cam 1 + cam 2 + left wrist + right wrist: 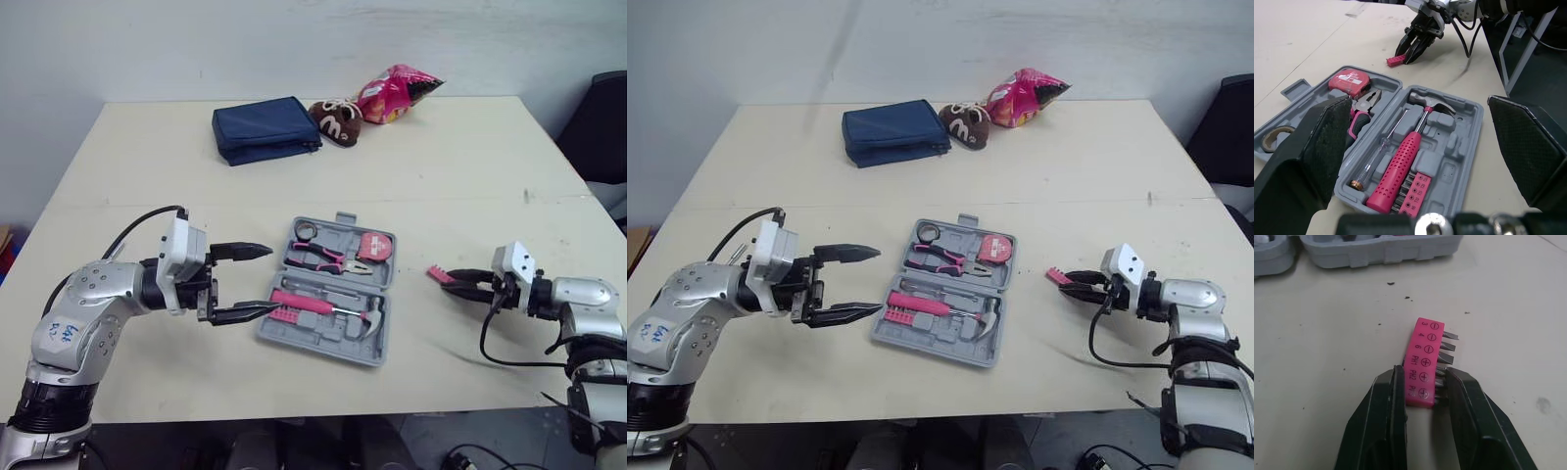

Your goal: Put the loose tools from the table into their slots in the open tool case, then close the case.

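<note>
Step in hand: stowing the bit holder (pixel 1425 350). The right pincer (pixel 456 282) is clamped on one end of it, low at the worktop (pixel 441 166). The tool case (pixel 1452 147) lies ahead of its tips, well apart. The left pincer (pixel 272 280) stands wide, just beside the case. The next move probably calls for carrying the holder to a free recess and aligning it.

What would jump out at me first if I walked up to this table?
Most likely the open grey tool case in the middle of the table, with its bright pink hammer and pliers inside. Next, the right gripper, to the case's right, pinching a pink bit holder, while the left gripper hangs wide open at the case's left edge.
</note>
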